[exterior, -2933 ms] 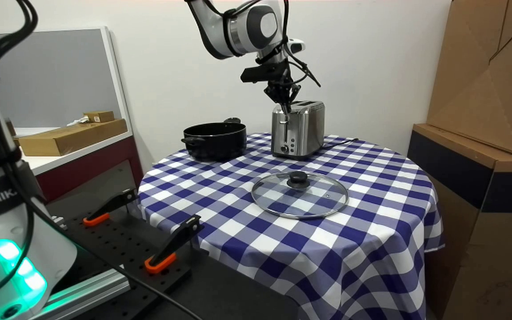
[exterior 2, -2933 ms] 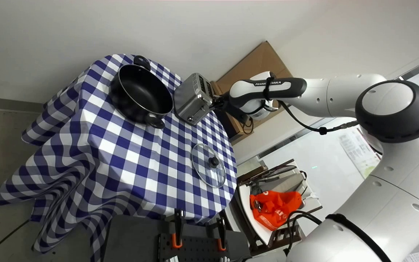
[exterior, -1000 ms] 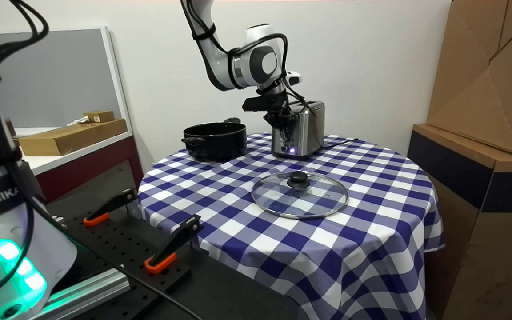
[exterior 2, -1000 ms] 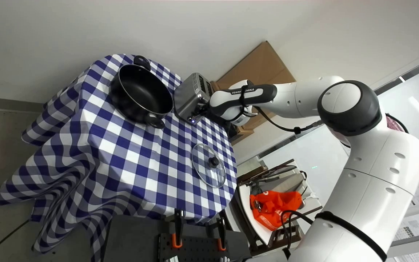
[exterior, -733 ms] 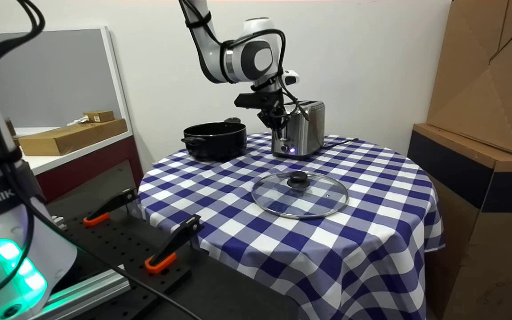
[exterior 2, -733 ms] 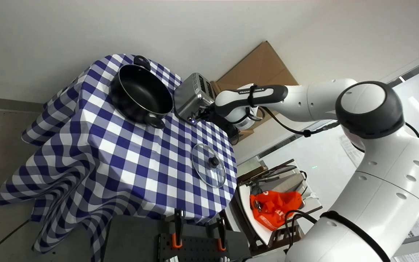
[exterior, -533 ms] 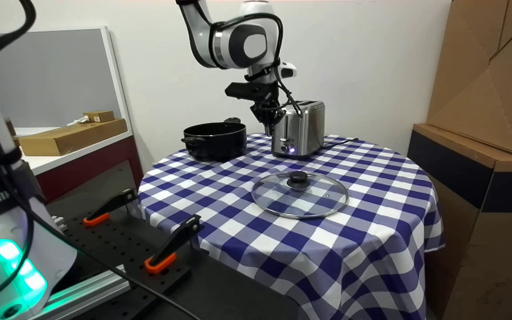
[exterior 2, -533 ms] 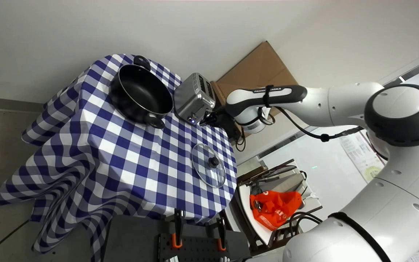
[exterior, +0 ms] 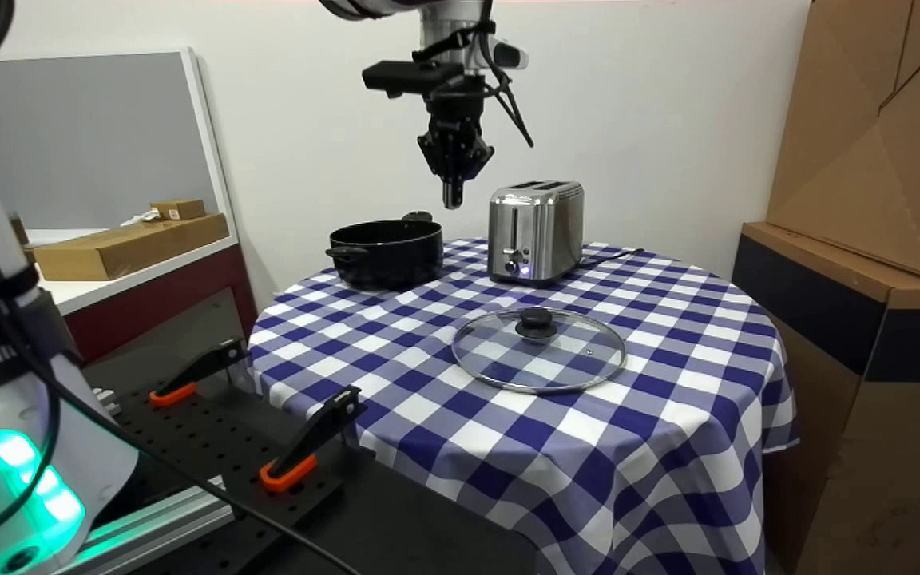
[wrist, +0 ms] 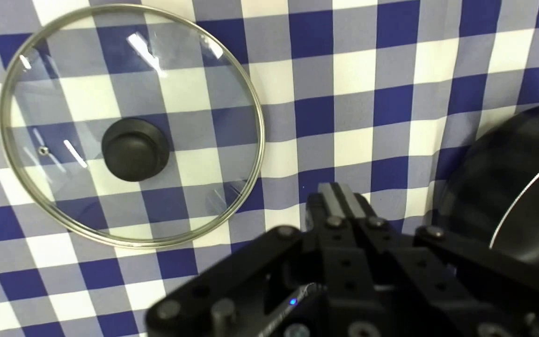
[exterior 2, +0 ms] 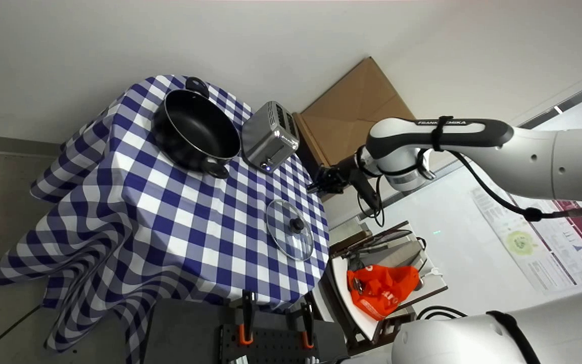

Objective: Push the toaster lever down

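The silver toaster [exterior: 560, 228] stands upright on the checked table, and it also shows in an exterior view [exterior 2: 263, 134]. Its lever [exterior: 510, 252] sits at the bottom of the front slot, just above the knob. A purple-blue light glows beside the knob. My gripper [exterior: 452, 204] hangs in the air in front of the toaster, apart from it, in both exterior views [exterior 2: 312, 188]. In the wrist view my gripper [wrist: 337, 188] is shut, with its pads together and nothing between them. Parts of the toaster front peek out behind the gripper linkage there.
A black pot [exterior: 386, 254] stands beside the toaster and shows at the right of the wrist view [wrist: 475, 187]. A glass lid [wrist: 131, 206] with a black knob lies on the tablecloth [exterior: 396, 359]. Cardboard boxes [exterior: 843, 263] stand past the table.
The lever went from the top of its slot to the bottom and the light came on as my gripper moved down. My gripper has since backed away from the toaster and risen.
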{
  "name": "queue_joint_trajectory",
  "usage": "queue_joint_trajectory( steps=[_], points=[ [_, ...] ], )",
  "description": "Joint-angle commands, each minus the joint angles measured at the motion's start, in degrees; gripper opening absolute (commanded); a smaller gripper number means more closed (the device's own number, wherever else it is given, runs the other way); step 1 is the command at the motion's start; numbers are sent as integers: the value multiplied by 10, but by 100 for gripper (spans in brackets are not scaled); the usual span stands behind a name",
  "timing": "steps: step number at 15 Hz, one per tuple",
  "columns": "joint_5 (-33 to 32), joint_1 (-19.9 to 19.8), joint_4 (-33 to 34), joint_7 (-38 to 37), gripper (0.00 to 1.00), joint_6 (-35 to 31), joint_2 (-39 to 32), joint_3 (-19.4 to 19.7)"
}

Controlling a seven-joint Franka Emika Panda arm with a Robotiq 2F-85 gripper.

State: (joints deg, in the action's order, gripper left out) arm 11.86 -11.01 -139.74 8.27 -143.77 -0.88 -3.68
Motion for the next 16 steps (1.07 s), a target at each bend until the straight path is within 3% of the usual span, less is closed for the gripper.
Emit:
queue_joint_trajectory(
  steps=[1, 5, 7, 8, 9, 12, 16],
  points=[
    [-41, 28, -29, 8, 0, 60, 96, 36],
    [-118, 41, -28, 5, 0, 86, 154, 48],
    [-118, 51, -30, 13, 28, 96, 175, 52],
    [-111, 54, -32, 4, 34, 98, 185, 54],
    [-111, 55, -16, 1, 17, 84, 152, 56],
    [-111, 60, -24, 0, 34, 87, 172, 58],
    [-111, 61, -26, 1, 34, 87, 173, 59]
  ],
)
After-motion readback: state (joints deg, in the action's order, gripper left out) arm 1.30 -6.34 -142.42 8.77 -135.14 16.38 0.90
